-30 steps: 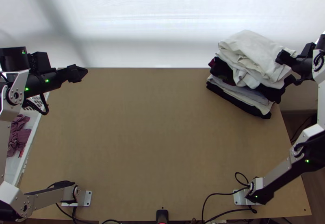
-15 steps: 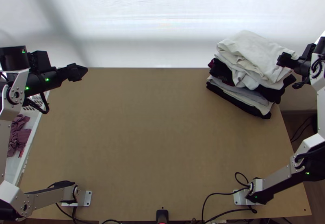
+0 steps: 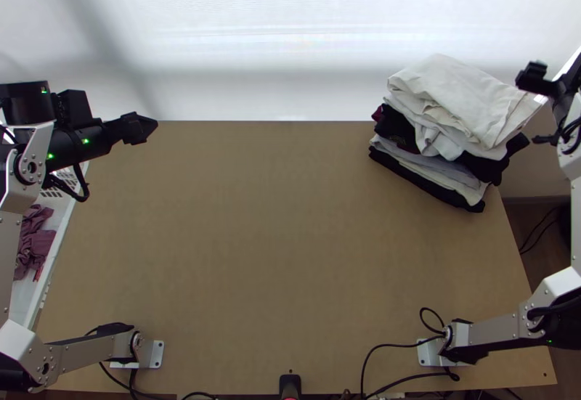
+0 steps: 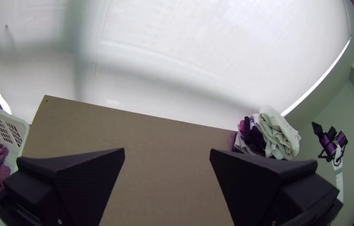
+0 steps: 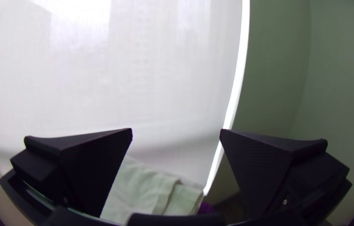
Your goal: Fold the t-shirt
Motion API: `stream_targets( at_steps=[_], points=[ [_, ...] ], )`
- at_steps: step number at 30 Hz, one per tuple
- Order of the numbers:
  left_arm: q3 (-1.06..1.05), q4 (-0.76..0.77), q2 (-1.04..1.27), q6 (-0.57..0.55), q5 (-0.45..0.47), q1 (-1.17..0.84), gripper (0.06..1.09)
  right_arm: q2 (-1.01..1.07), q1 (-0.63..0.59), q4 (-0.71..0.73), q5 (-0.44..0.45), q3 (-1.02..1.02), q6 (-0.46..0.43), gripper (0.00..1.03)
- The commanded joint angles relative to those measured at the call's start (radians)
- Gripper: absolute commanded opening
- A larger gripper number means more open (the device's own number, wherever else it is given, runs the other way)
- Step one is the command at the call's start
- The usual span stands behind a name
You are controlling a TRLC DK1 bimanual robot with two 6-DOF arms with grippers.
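T-shirt: can't tell which piece it is; the clothes sit as a stack [image 3: 436, 171] at the far right corner of the table [image 3: 290, 233]; top piece is an off-white cloth [image 3: 454, 95], folded into a thick pad, a crease running along it and its layers showing at the near side; under it a white cloth [image 3: 433, 140], part of it hanging out over the layers below; then black cloth [image 3: 398, 125], a grey one [image 3: 421, 160] and more light and black layers down to the table; the stack leans, edges uneven.

Left end effector [image 3: 149, 128]: over the table's far left part, well apart from the stack; its wrist view has the two black fingers spread wide, brown tabletop visible between them.

Right end effector [image 3: 528, 108]: up at the far right, near the stack's right side; fingers spread wide too; in its own wrist view part of the off-white cloth lies beyond the fingers, beside a bright vertical strip at the blind's edge.

Rest: white basket [image 3: 23, 304] along the table's left side, mauve cloth [image 3: 36, 244] bunched inside; white blind [image 3: 290, 44] behind the table's far edge; black cables [image 3: 385, 347] loop near the right arm's base plate [image 3: 428, 353]; small black device [image 3: 290, 384] at the middle of the near edge.
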Motion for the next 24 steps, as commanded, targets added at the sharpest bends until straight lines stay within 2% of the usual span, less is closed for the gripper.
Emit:
stream_targets(
  at_steps=[1,4,7,16,24],
  points=[
    [0.026,0.01,0.005,-0.019,-0.001,-0.005,1.05,-0.006,0.041,0.213,0.014,-0.132,-0.083,0.96],
    [0.031,0.01,-0.001,-0.019,-0.001,-0.005,1.05,0.009,0.074,0.46,0.015,-0.252,-0.146,0.96],
    [0.031,0.009,-0.008,-0.017,-0.001,0.002,1.05,0.06,0.102,0.586,0.015,-0.31,-0.183,0.96],
    [0.043,-0.006,-0.019,-0.011,-0.003,0.008,1.05,0.221,0.122,0.712,0.031,-0.437,-0.187,0.96],
    [0.045,-0.014,-0.019,-0.011,-0.003,0.008,1.05,0.242,0.091,0.742,0.051,-0.543,-0.178,0.96]
  ],
)
